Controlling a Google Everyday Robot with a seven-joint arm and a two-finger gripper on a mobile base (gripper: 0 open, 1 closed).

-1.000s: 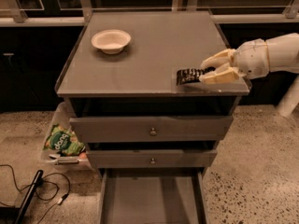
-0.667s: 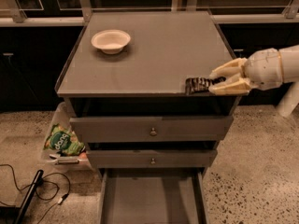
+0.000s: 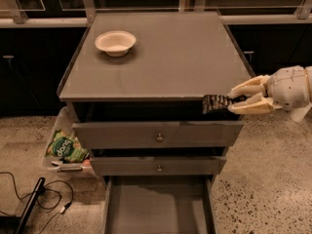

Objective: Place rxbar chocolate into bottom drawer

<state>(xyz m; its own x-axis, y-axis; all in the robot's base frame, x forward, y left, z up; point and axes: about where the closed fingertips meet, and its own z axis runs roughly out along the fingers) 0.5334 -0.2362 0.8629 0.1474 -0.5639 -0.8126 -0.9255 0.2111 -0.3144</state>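
Smooth grey counter point(image 3: 165, 62), flat-topped and matt, with one shallow round white bowl point(image 3: 115, 42) near its far left corner. Below it, three grey drawers: two upper drawers point(image 3: 122, 133), each with a single small round knob, and the bottom drawer point(image 3: 156, 206) pulled out, a wide shallow tray with a flat floor.

One rxbar chocolate point(image 3: 214, 103), thin and flat in a dark glossy wrapper, held in the air just off the counter's front right edge, level with that edge and high above the bottom drawer. Pinched at its right end by the gripper point(image 3: 233, 102) — jaws closed on the bar, two pale cream fingers point(image 3: 251, 87) pointing left. Reaches in roughly level from the right, rounded white wrist behind.

On the speckled floor at left, one crinkled green snack bag point(image 3: 66, 147) in a clear plastic bin and one black cable point(image 3: 29, 191).
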